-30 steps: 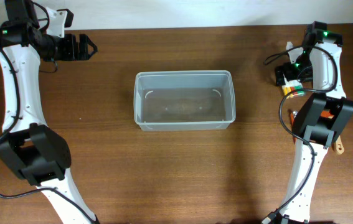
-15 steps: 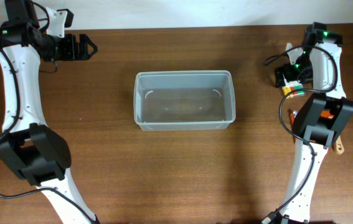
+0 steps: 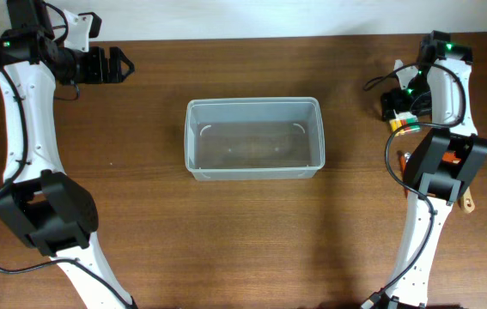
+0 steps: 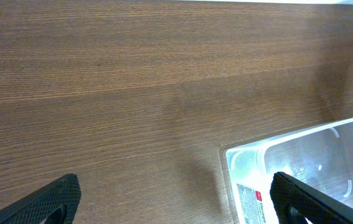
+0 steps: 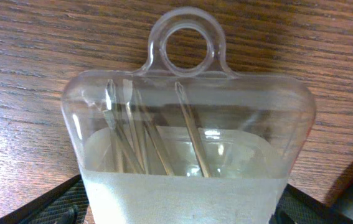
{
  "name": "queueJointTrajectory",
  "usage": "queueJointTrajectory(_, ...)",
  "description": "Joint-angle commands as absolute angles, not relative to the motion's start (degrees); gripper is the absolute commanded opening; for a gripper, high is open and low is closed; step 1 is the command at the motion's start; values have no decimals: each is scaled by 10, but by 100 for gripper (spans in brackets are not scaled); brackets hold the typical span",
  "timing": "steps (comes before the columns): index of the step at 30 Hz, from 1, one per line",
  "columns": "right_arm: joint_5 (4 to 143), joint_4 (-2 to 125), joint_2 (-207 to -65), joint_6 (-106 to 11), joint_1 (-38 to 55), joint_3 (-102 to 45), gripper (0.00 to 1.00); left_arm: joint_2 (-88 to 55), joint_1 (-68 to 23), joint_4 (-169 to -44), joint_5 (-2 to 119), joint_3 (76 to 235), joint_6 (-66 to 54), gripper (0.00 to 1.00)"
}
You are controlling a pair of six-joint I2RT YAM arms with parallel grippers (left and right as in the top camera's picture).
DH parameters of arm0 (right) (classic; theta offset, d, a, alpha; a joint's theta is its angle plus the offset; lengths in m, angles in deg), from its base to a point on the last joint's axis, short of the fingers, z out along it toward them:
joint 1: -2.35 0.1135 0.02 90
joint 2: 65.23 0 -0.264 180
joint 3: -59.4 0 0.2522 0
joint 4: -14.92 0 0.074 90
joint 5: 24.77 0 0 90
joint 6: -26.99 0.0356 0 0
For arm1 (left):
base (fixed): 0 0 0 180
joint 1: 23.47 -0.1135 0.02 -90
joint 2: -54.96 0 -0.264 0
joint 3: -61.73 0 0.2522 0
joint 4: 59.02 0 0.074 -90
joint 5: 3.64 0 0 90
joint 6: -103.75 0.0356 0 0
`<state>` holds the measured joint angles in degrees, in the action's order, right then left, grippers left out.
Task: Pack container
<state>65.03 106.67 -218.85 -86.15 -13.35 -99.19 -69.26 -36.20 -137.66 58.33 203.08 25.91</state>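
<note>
The overhead camera looks straight down from high above the bench (image 3: 140, 215), with the container (image 3: 252, 102) at mid-bench. The left wrist camera sits by the far left corner, well back, looking slantwise over bare wood between its left fingers (image 4: 51, 199); it shares one container corner with the overhead view. The right wrist camera, near the right edge, looks from very close at a small clear case (image 5: 188, 137) between its right fingers (image 5: 39, 208)

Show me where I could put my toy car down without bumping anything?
Bare table lies all along the near side of the container, and between it and the left gripper. The container looks empty too. The far right is crowded: small tools cluster by the right gripper.
</note>
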Motion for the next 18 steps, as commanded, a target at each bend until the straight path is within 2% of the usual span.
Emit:
queueJointTrajectory(1, 645, 1069, -2194, -863, -130, -989, 87, -692, -364, -1376, 583, 2040, 254, 99)
queueJointTrajectory(7, 645, 1072, -2194, -863, -130, -989, 82, -692, -364, -1376, 583, 2040, 254, 99)
queueJointTrajectory(16, 643, 1078, -2194, -863, -130, -989, 80, -692, -364, -1376, 583, 2040, 254, 99)
queueJointTrajectory(18, 643, 1079, -2194, -863, -130, -989, 76, -692, -364, -1376, 583, 2040, 254, 99)
